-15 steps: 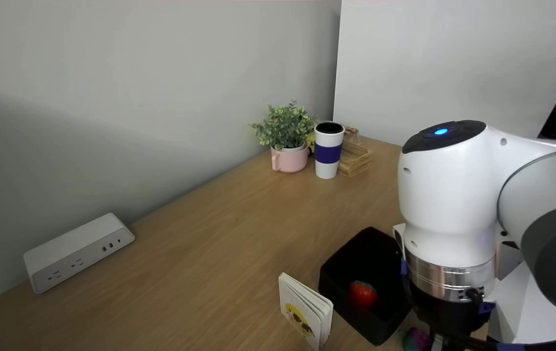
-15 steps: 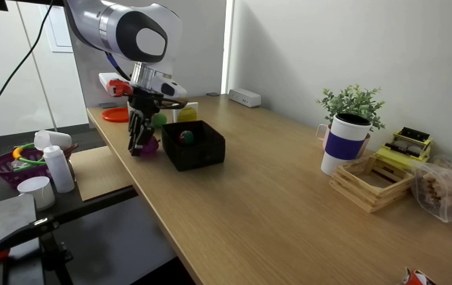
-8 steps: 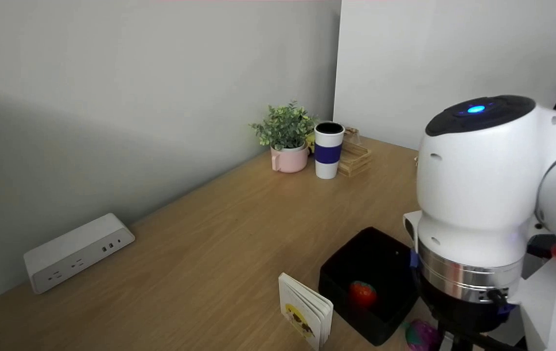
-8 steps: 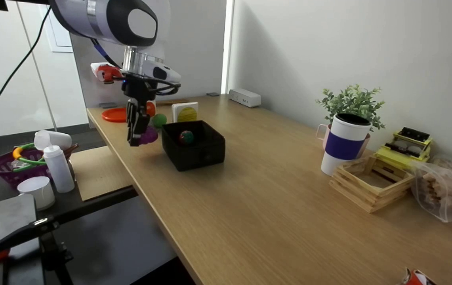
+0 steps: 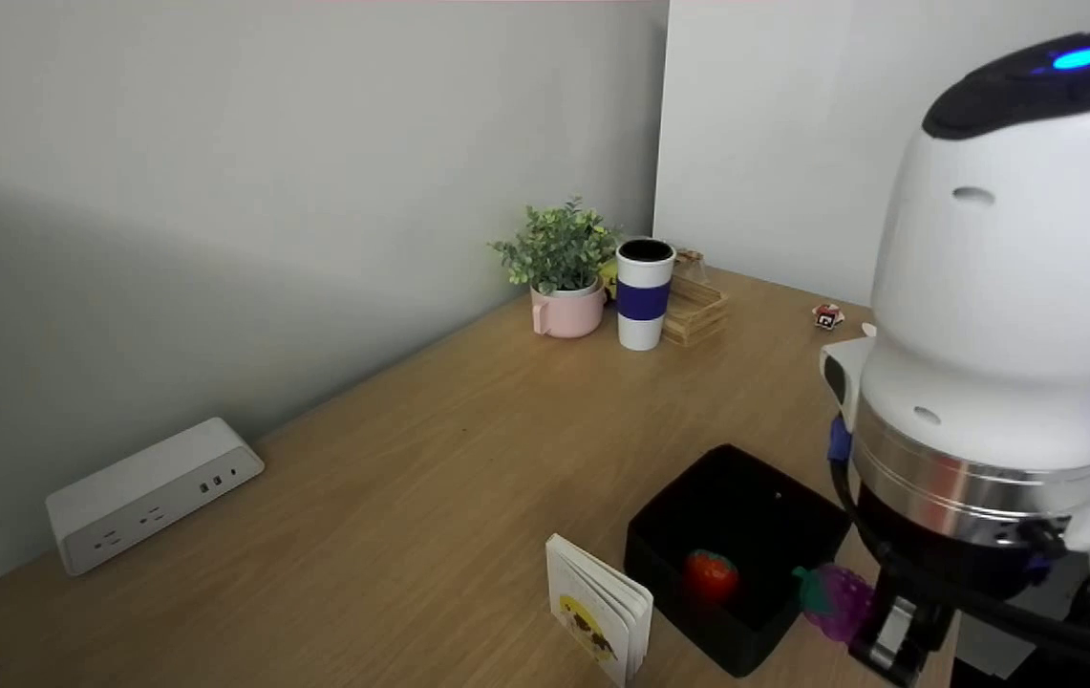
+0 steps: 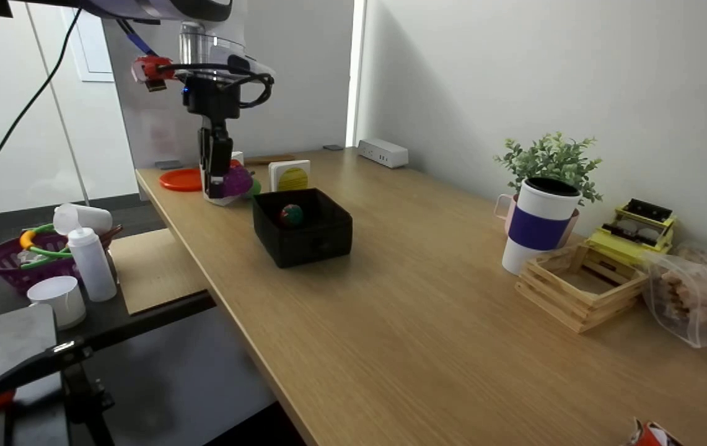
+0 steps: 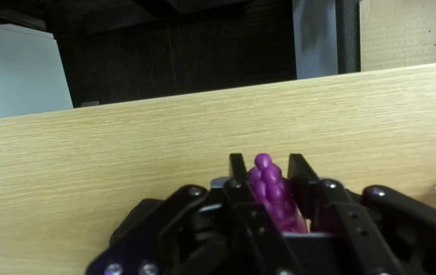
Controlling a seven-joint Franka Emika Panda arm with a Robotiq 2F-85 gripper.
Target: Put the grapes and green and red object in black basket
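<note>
Closest to me, the two fingers of my gripper (image 7: pixel 266 161) are clamped on the purple grapes (image 7: pixel 275 191), one finger along either side of the bunch, its rounded lumps showing in the gap between them. I have the grapes above the wooden table (image 6: pixel 421 297), near the black basket (image 6: pixel 316 246) and outside it; in an exterior view their green leafy end points toward the basket. Inside the basket lies the green and red object (image 5: pixel 711 576), red-bodied with a green cap. Near the basket, a small board book (image 5: pixel 597 612) stands upright, its thick pages slightly fanned. Well away from the basket are a white tumbler (image 5: pixel 645 298) with a dark blue band, a pink mug (image 5: pixel 571 313) with a leafy green plant (image 5: pixel 556 250) in it, and a slatted wooden crate (image 6: pixel 554 298). In both exterior views a pale grey wall (image 5: pixel 267 210) rises behind the tumbler and plant.
</note>
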